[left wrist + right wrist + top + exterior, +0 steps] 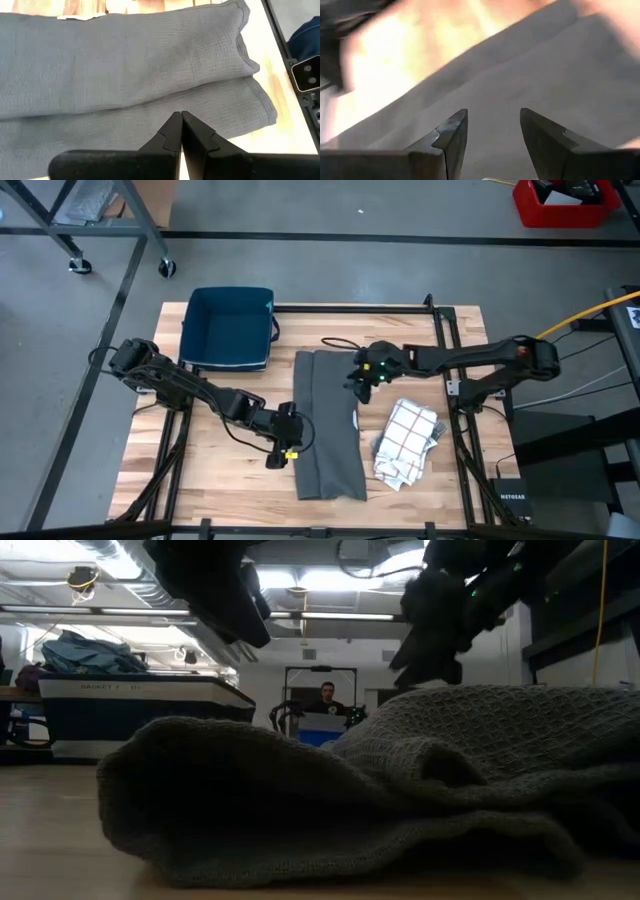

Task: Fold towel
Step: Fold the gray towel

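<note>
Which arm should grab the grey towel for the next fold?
Probably right: its claw is open above the grey towel. The left claw is shut at the towel's edge.

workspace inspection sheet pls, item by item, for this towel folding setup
surface: wooden table, bare wood around the items
job's things: grey towel, folded into a long strip at the table's middle
clutter: blue bin at the far left; checked cloth, roughly folded, right of the towel
grippers: left gripper at the towel's left edge, fingers shut with nothing between them; right gripper over the towel's far right part, fingers open
cables: black cable on the table past the towel; yellow cable off the table at right
surroundings: person seated beyond the table; red box on the floor
</note>
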{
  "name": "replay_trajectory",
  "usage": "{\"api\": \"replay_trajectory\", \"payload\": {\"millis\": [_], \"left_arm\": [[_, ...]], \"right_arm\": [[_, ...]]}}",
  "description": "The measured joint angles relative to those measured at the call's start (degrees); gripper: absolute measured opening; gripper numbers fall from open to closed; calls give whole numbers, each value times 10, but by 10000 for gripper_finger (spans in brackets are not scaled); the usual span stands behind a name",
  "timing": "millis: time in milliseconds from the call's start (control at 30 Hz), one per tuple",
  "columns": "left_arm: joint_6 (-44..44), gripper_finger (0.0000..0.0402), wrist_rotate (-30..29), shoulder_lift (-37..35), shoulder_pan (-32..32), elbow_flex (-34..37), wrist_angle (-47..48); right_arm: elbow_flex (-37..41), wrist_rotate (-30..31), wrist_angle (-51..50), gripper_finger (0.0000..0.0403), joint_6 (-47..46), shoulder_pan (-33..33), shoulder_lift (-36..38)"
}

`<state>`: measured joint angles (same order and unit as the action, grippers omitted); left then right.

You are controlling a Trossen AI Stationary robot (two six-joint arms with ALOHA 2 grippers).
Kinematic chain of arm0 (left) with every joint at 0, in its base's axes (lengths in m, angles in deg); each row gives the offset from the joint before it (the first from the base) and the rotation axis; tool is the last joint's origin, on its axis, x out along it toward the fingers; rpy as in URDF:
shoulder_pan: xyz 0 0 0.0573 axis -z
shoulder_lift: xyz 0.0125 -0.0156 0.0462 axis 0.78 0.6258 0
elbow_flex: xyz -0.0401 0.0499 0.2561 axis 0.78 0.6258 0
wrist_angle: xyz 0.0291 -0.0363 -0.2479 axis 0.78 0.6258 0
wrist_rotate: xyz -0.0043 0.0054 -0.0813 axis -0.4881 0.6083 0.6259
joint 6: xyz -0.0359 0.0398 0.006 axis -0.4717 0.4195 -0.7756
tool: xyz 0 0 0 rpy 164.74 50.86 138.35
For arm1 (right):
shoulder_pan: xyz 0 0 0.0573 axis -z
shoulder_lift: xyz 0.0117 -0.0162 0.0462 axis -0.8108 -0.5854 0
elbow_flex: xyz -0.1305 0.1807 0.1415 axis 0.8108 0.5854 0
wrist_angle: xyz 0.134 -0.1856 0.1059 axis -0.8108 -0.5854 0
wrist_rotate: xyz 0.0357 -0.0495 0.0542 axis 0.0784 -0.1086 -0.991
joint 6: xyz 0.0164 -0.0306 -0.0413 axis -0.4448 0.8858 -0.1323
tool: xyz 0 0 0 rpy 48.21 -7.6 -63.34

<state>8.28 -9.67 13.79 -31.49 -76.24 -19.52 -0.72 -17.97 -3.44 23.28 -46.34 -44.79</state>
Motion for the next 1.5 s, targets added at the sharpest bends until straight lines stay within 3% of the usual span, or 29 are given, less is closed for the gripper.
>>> {"api": "replay_trajectory", "payload": {"millis": [200, 300, 433, 633, 833, 1000, 1133, 1233, 1500], "left_arm": [[-8, 14, 1, 0, 0, 0, 1], [-26, 51, 1, 0, 0, 0, 3], [-32, 121, 2, 0, 0, 0, 8], [-29, 197, 2, 0, 1, 0, 10], [51, 210, 2, 0, 18, 0, 18], [132, 209, 2, 0, 43, 0, 28], [210, 212, 2, 7, 64, 0, 31], [268, 212, 0, 14, 76, 0, 27], [340, 212, -5, 25, 76, 0, 11]], "right_arm": [[-1, -192, -43, 186, -65, -10, 21], [-1, -237, -43, 186, -71, -39, 18], [-1, -251, -36, 186, -90, -82, 10], [-1, -205, -37, 186, -192, -109, -17], [-1, -229, -36, 186, -215, -109, -54], [-1, -263, -34, 186, -153, -119, -70], [-1, -252, -25, 186, -37, -162, -70], [-1, -208, -20, 186, 34, -209, -71], [-1, 20, -22, 186, 229, -334, -71]]}}
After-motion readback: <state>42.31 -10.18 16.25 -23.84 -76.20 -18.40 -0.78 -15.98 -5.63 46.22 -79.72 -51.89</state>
